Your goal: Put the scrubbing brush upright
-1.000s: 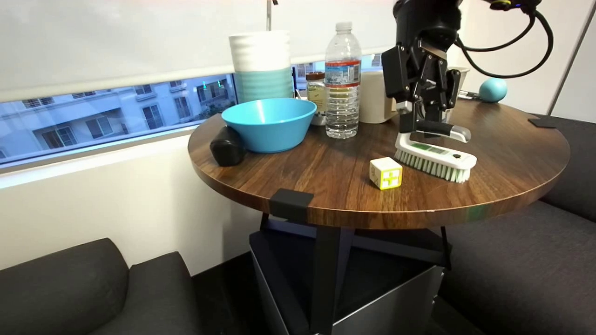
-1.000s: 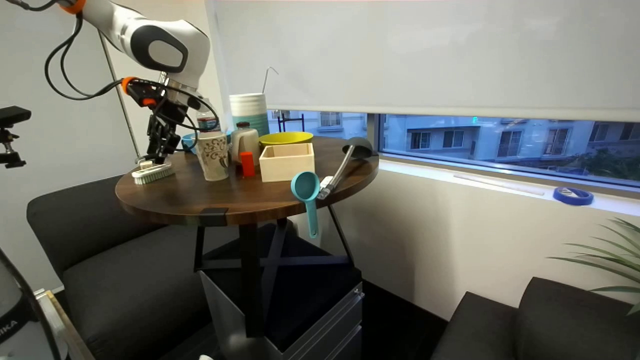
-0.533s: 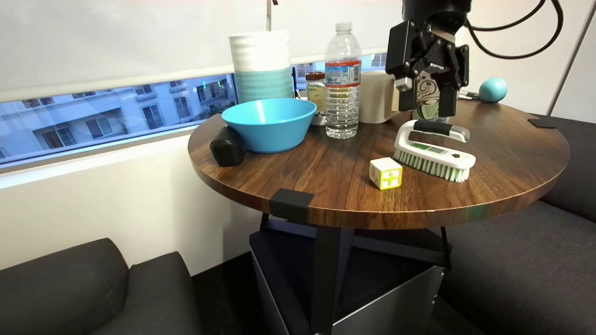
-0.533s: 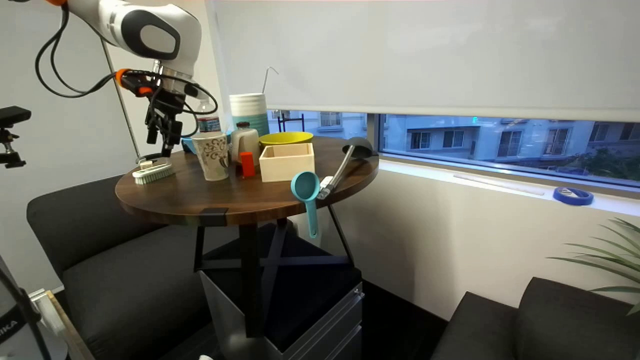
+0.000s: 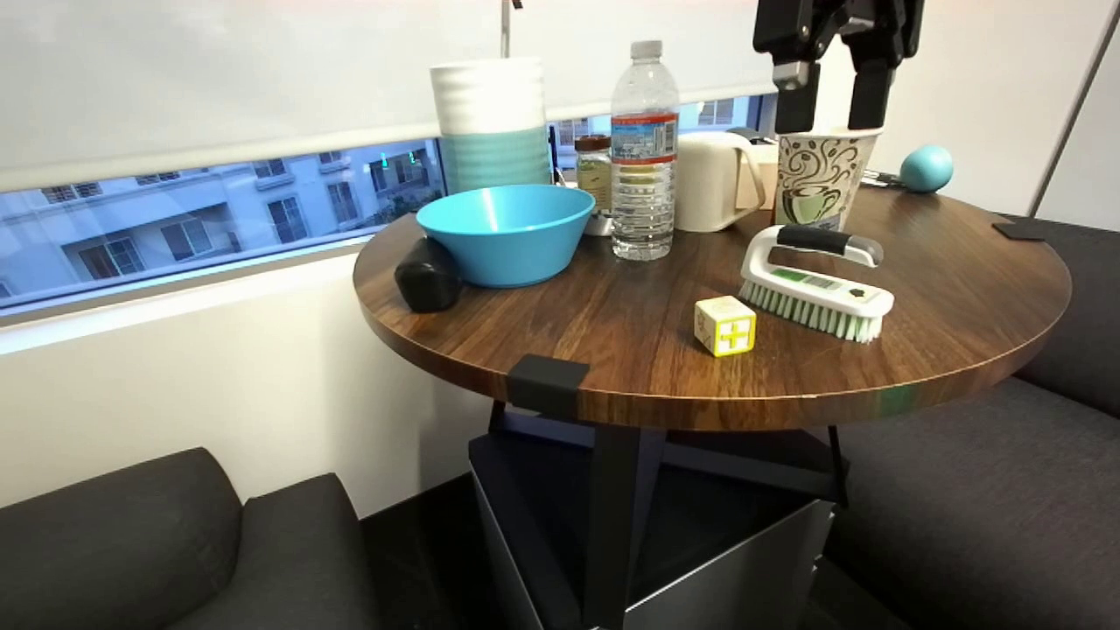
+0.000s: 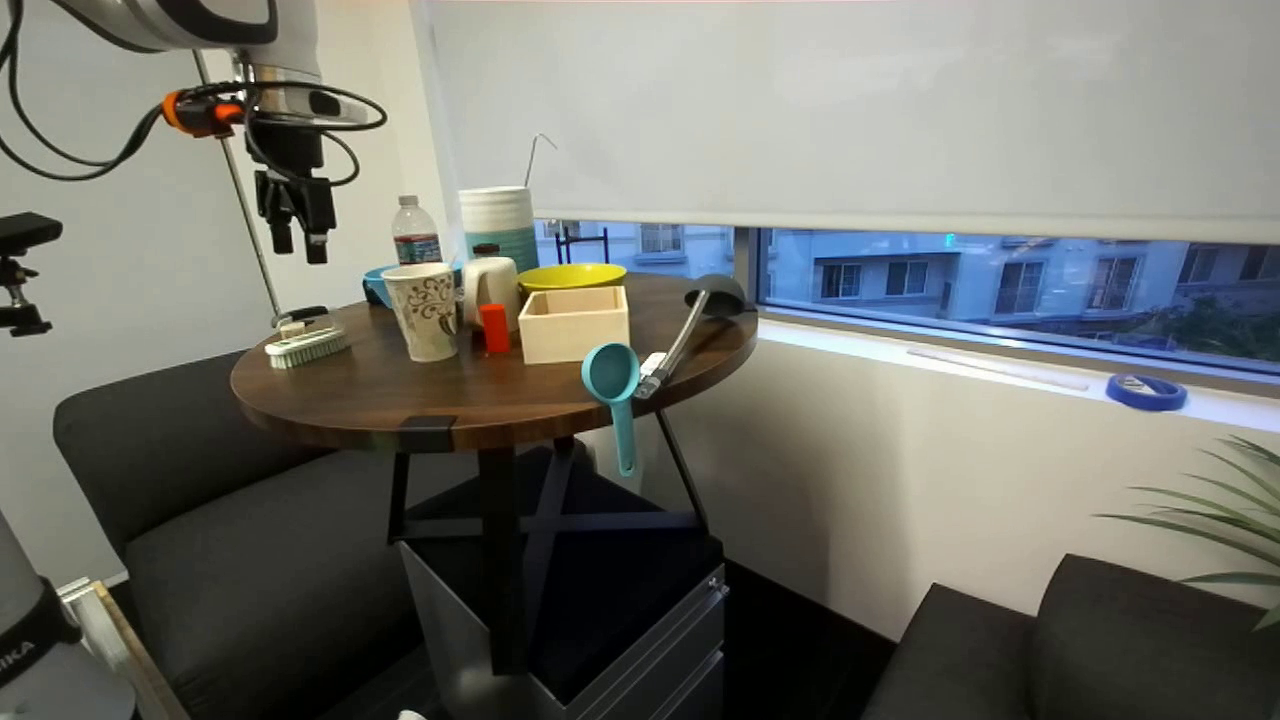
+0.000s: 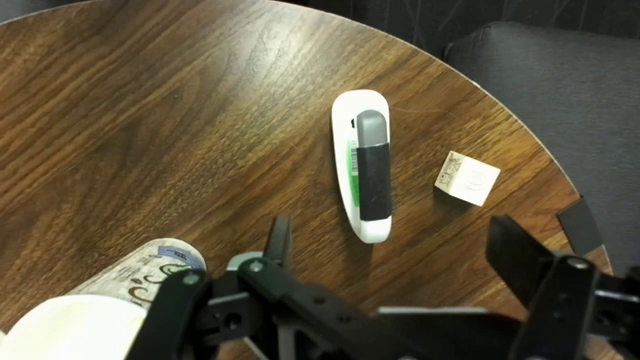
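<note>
Moved up since a second ago: gripper (image 5: 832, 109), now well above the scrubbing brush (image 5: 821, 287)

Earlier it was down at the handle (image 5: 814, 238); both exterior views now have it higher in frame. Brush sits where it did half a second ago.

Jaws spread wide. Wrist view: fingertips (image 7: 512, 250) at lower middle and lower right, well apart, brush up-frame of the gap, touching neither. In an exterior view the gripper is upper right, cut by the top edge; tips overlap the rim of the paper cup (image 5: 822, 171) in the picture only. In an exterior view the gripper (image 6: 299, 246) hangs upper left, apart from the cup.

Scrubbing brush: on the table (image 5: 647, 367), bristles (image 5: 809, 315) down, handle on top. Right of centre in an exterior view; mid-frame in the wrist view, long axis running up-down. In an exterior view the scrubbing brush (image 6: 305, 350) is at the left end of the tabletop.

Pale cube (image 5: 724, 325): just left of the brush in an exterior view, right of it in the wrist view, apart from it. The paper cup is upright.

Further out in an exterior view, going left: mug (image 5: 700, 185), water bottle (image 5: 645, 192), blue bowl (image 5: 512, 249), black object (image 5: 429, 278) just beside the bowl. In an exterior view, right of the cup: red block (image 6: 494, 328), then wooden box (image 6: 575, 337).
</note>
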Controlling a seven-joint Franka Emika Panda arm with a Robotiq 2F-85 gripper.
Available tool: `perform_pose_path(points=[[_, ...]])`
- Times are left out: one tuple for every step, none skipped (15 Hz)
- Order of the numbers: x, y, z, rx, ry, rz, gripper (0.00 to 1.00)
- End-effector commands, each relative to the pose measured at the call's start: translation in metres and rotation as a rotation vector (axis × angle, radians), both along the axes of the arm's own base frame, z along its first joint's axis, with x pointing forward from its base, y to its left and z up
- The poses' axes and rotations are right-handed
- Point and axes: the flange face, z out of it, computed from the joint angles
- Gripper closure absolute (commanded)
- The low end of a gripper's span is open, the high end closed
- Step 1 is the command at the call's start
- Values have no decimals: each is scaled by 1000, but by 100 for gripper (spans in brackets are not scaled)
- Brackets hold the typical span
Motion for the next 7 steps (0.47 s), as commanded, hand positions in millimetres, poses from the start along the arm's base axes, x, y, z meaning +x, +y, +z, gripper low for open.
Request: perform_pose_path(points=[[-14, 14, 23, -84, -64, 9, 0], [-16, 17, 27, -110, -85, 10, 0], [-10, 12, 16, -58, -52, 15, 0], [-12, 15, 19, -73, -65, 17, 0], [-14, 17, 21, -81, -73, 19, 0], [-14, 17, 22, -84, -77, 19, 0], [-15, 17, 22, -85, -77, 19, 0]])
